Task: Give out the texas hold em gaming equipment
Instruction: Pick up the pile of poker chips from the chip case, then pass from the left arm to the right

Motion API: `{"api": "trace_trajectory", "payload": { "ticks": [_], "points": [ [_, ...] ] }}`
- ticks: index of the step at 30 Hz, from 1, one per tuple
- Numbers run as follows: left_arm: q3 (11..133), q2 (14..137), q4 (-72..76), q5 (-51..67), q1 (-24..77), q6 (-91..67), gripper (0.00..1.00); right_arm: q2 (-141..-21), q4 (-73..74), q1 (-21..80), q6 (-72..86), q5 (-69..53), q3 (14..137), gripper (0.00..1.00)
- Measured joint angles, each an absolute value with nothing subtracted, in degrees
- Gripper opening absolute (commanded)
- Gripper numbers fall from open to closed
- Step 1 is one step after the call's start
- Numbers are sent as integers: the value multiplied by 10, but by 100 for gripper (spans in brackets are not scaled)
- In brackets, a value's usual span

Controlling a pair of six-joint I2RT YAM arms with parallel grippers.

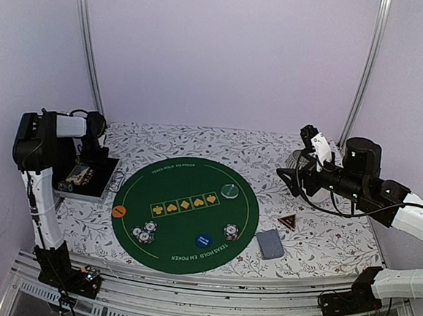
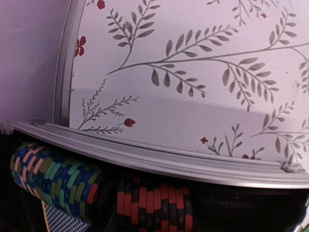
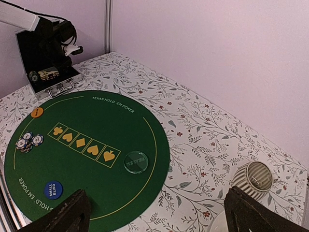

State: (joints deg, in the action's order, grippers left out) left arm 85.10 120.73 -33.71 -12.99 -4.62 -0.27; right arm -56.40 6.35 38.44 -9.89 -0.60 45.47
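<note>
Since the left arm (image 1: 52, 134) hangs over the open case (image 1: 96, 182), the rows of poker chips (image 2: 58, 181) lie right beneath it, long axis along the case rim; how the left jaws stand cannot be told. The right jaws, well apart across the counter (image 1: 322, 243), gape open and empty.

Chip stacks (image 1: 145, 232), orange button (image 1: 118, 211), blue button (image 1: 203, 240), clear disc (image 1: 229, 191) on mat (image 1: 184, 222), triangle marker (image 1: 287, 222), cards (image 1: 269, 244) beside mat

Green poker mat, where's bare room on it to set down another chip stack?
Bare felt lies on the round green mat above the yellow suit row, left of the clear disc. Crowded: near edge, with the orange round button, striped chip stacks and blue round button.
</note>
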Motion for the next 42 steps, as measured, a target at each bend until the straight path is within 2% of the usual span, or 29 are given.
{"api": "trace_trajectory", "payload": {
  "ticks": [2,3,10,20,23,27,33,42],
  "points": [
    [854,1208,-342,-125,-49,-1,5,-564,64,384,-99,-6,455,99],
    [855,1208,-342,-123,-49,-7,0,-564,64,384,-99,-6,455,99],
    [820,1173,-320,-96,-49,-23,0,-566,67,384,-95,-7,462,99],
    [798,973,-324,7,-36,-65,0,-605,71,384,-86,-24,503,99],
    [801,932,-329,48,3,-86,0,-631,79,383,-81,-37,527,99],
    [805,914,-333,121,108,-123,0,-669,74,389,-66,-49,563,97],
    [803,915,-306,274,247,-208,0,-801,36,471,-90,-4,654,96],
    [787,926,-246,400,287,-287,0,-1016,32,570,-176,36,817,93]
  ]
}}
